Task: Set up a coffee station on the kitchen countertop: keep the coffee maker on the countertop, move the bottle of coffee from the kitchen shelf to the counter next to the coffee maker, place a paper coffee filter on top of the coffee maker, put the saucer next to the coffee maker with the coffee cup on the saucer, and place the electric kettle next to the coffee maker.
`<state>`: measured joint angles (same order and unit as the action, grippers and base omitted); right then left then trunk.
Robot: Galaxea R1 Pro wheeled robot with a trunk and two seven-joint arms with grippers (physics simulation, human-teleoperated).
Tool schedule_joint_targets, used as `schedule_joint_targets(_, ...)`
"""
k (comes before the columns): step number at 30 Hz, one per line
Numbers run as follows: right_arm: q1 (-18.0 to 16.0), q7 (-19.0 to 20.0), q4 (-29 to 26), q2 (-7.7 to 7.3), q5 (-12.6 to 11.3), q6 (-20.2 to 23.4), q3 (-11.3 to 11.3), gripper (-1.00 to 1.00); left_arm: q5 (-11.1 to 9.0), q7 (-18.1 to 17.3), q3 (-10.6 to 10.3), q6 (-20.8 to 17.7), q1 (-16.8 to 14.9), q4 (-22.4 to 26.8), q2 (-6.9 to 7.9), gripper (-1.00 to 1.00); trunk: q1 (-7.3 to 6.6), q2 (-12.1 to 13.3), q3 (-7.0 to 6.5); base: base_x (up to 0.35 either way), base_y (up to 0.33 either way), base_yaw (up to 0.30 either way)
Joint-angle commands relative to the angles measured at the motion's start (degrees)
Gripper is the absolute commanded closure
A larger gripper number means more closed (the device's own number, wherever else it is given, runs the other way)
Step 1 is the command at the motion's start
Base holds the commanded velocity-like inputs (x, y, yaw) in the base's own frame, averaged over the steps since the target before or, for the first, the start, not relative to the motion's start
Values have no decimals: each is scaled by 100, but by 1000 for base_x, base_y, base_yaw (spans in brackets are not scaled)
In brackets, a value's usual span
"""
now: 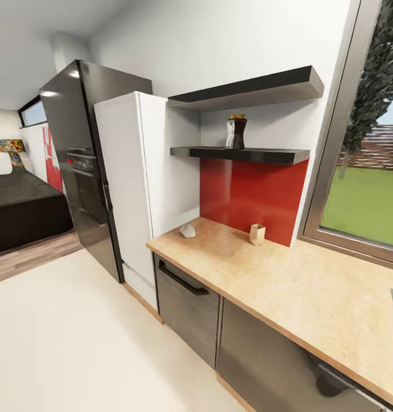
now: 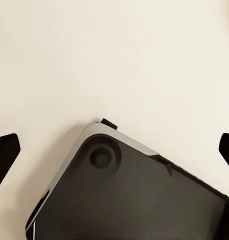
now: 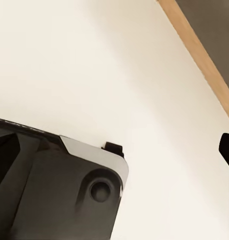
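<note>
Your left gripper [image 2: 114, 150] and right gripper [image 3: 114, 160] hang over bare floor [image 2: 114, 55], robot base [image 2: 139, 195] right under them. Ahead, upper shelf [image 1: 247, 88] caps room above the bottle of coffee [image 1: 235, 132]; window frame [image 1: 333, 143] beside it.

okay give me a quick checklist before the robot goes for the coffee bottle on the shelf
1. Bottle of coffee upright on the lower kitchen shelf: ok.
2. Free countertop below the shelf for setting it down: ok.
3. Paper coffee filter on the counter near the white cabinet: ok.
4. Left gripper open and holding nothing, over the floor: ok.
5. Right gripper open: ok, both fingertips in view.
6. Coffee maker located: cannot tell.
</note>
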<state>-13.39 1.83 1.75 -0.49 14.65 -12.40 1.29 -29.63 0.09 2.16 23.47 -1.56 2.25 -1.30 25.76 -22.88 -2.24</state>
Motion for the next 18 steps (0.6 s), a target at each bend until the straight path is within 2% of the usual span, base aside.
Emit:
schedule_joint_targets(1,-6,10,20,-3,3,-35,11,-100,11,2,22,17,-2,-5,-2,-100,2,-4,4,0,0,282)
schedule_joint_targets(8,-6,10,20,-4,3,-43,11,-100,10,6,22,11,-2,-5,-2,-100,2,-4,17,0,-20,251)
schedule_joint_targets(14,-6,10,27,-45,3,-44,11,-100,19,6,22,5,-2,-5,-2,-100,2,-4,17,64,-259,166)
schedule_joint_targets(18,-6,10,27,-48,3,-36,11,-100,19,5,22,11,-2,-5,-2,-100,2,-4,17,29,-103,278)
